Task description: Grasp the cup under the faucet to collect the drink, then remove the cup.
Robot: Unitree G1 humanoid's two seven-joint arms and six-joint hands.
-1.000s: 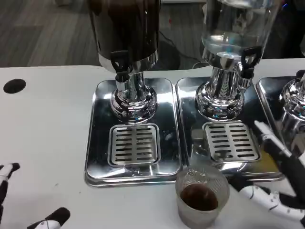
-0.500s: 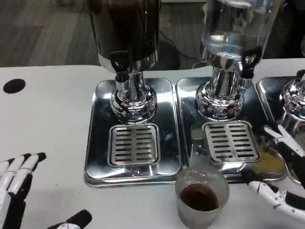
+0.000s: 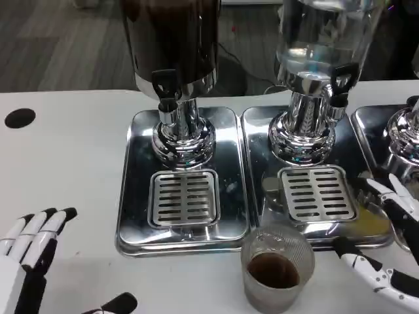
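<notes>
Head view: the cup point(image 3: 277, 268) is seen standing upright on the white table point(image 3: 72, 163), just in front of the seam between two steel drip trays, with a dark drink in its lower part. It is held by neither hand. Because it sits off the trays and away from any spout, the collecting step is judged to be done and the cup to be already removed.

The right hand point(image 3: 386, 252) is seen at the picture's right edge, just beside the cup but apart from it, its fingers spread and nothing gripped. The left hand point(image 3: 29, 261) is seen low at the left, well apart from the cup, fingers extended and lying close together, palm empty.

The dark dispenser point(image 3: 171, 49) is mounted above the left tray point(image 3: 134, 196), its black-handled faucet point(image 3: 165, 88) set over the slotted grille point(image 3: 184, 198) so that drips are caught there. The clear dispenser point(image 3: 324, 46) is placed the same way over the right tray point(image 3: 258, 150). A yellowish patch is visible on that tray's near right corner; what it is cannot be told.
</notes>
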